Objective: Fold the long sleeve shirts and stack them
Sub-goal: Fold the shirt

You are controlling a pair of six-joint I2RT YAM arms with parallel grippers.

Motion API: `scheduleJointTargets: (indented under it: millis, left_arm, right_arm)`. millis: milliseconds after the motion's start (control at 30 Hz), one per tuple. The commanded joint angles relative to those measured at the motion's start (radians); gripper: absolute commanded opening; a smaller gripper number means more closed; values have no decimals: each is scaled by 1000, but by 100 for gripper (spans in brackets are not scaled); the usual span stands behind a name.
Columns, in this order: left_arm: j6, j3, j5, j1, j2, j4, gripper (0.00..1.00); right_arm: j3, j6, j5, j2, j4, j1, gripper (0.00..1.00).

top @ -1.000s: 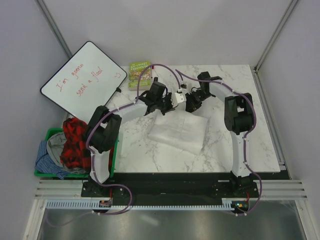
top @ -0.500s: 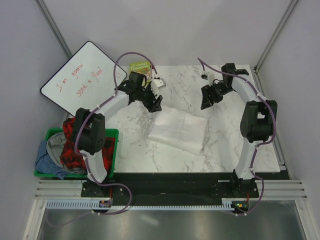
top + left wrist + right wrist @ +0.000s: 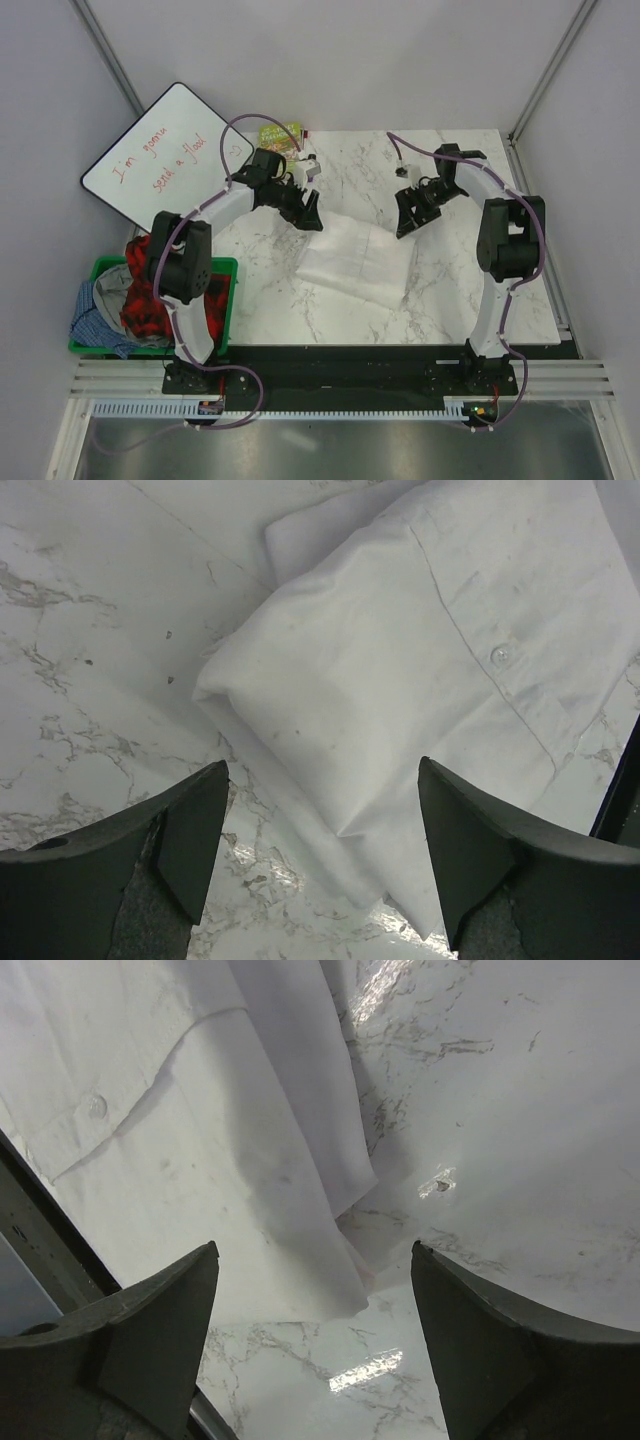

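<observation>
A white button-front long sleeve shirt (image 3: 355, 258) lies folded into a rectangle in the middle of the marble table (image 3: 480, 290). My left gripper (image 3: 308, 213) hovers open over its far left corner. In the left wrist view the folded corner of the shirt (image 3: 400, 650) lies below and between the spread fingers of the left gripper (image 3: 320, 780), which hold nothing. My right gripper (image 3: 408, 220) is open over the far right corner. In the right wrist view the shirt's edge (image 3: 200, 1110) lies beneath the empty right gripper (image 3: 314, 1255).
A green book (image 3: 280, 137) lies at the table's far left corner, just behind the left arm. A whiteboard (image 3: 165, 160) leans at the left. A green bin (image 3: 100, 345) off the table's left edge holds red and blue plaid clothes (image 3: 150, 285).
Both grippers were shut and close together at the shirt's far edge. They have opened, let go, and swung apart to the shirt's far corners. The shirt lies still.
</observation>
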Motion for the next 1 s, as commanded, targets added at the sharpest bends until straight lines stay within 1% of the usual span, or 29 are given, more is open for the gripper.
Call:
scheduleJointTargets:
  millis: [0,67,100,200,300,367,467,567,600,667,700,833,900,967]
  left_arm:
    - [-77,3,23,27,25,45,83]
    - [-111,-6,14,41,31,66,83]
    - [-120,-7,18,47,33,83,83]
    - [-140,-9,29,52,44,89,83]
    - [-149,-12,32,52,44,100,83]
    - [-154,-15,30,53,44,111,83]
    - [-157,-21,20,53,47,123,82]
    - [-161,-23,12,53,56,137,81]
    - [-166,-26,15,53,57,141,81]
    - [-177,-30,14,53,58,158,79]
    - [-181,-36,14,53,58,161,79]
    - [-183,-40,1,53,53,172,77]
    - [-183,-40,-5,53,54,175,77]
    - [-181,-43,-6,53,57,175,77]
  right_arm:
    - [-8,-23,-45,3,-22,-3,81]
    - [-14,-46,-63,-14,-65,-5,76]
    - [-16,-54,-74,-20,-76,-5,71]
    - [-22,-69,-86,-36,-104,-5,63]
    - [-17,-72,-89,-30,-131,-9,59]
    - [-14,-75,-95,-23,-153,-14,59]
    - [4,-86,-97,-19,-184,-28,52]
    - [50,-89,-94,-14,-234,-34,40]
    - [62,-86,-94,-14,-246,-35,29]
    - [93,-77,-100,-16,-288,-35,15]
    - [104,-71,-101,-16,-306,-35,0]
    - [100,-26,-69,-14,-368,-35,0]
    - [70,-18,-22,-16,-366,-35,0]
    - [23,26,26,-17,-316,-35,0]
